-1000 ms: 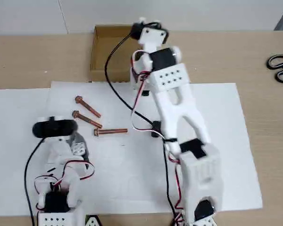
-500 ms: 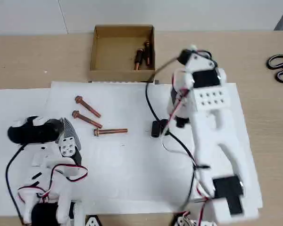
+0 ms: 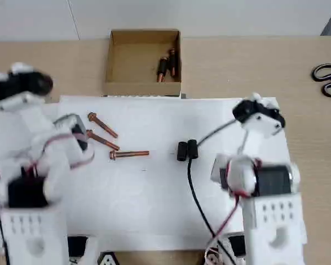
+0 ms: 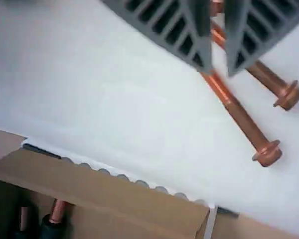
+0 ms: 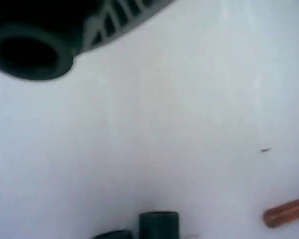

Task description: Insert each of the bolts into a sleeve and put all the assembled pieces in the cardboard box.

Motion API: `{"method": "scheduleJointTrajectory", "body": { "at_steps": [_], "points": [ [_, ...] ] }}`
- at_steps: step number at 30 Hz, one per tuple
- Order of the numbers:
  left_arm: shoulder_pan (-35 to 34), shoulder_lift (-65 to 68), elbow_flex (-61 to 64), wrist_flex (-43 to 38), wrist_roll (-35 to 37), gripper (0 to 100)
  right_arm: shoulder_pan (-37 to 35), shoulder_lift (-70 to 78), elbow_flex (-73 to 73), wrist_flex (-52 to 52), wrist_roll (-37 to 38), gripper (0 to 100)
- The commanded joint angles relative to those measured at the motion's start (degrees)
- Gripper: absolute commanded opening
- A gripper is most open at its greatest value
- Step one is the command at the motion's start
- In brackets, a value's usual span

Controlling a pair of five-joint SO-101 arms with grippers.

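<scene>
Three copper bolts (image 3: 102, 125) (image 3: 101, 139) (image 3: 129, 154) lie on the white paper left of centre. My left gripper (image 3: 77, 137) hovers at their left ends. In the left wrist view its grey fingers (image 4: 189, 30) stand almost together, empty, above a bolt (image 4: 239, 117). Two black sleeves (image 3: 182, 150) (image 3: 193, 148) stand mid-paper. To their right is my right gripper (image 3: 219, 172), and its wrist view shows a black sleeve (image 5: 30, 52) held against a grey finger (image 5: 124, 20). The cardboard box (image 3: 115, 61) at the back holds two assembled pieces (image 3: 166, 65).
White paper (image 3: 154, 204) covers the front of the wooden table. Scissors (image 3: 328, 77) lie at the far right edge. A black cable (image 3: 196, 193) runs over the paper from the sleeves toward the right arm's base.
The right arm has pulled back from the box to the front right. The left arm has risen from its folded rest and brought its gripper to the bolts.
</scene>
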Motion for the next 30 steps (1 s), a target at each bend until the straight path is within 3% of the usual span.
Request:
{"method": "scheduleJointTrajectory", "body": {
  "at_steps": [1,8,16,30],
  "points": [
    [0.3,10.7,-10.4,0.8,3.7,1,0.5,-9.8,2.2,-0.4,-0.5,0.2],
    [-1.0,26.8,-14.0,-7.3,12.6,1,4.4,-19.5,6.9,-0.7,-0.5,0.2],
    [-1.0,42.5,-14.0,-11.8,16.4,1,8.7,-23.8,7.5,-0.8,-0.5,0.2],
    [-1.1,61.1,-26.2,-8.1,21.6,1,12.3,-24.5,7.5,-0.8,-0.6,0.2]
  ]
}}
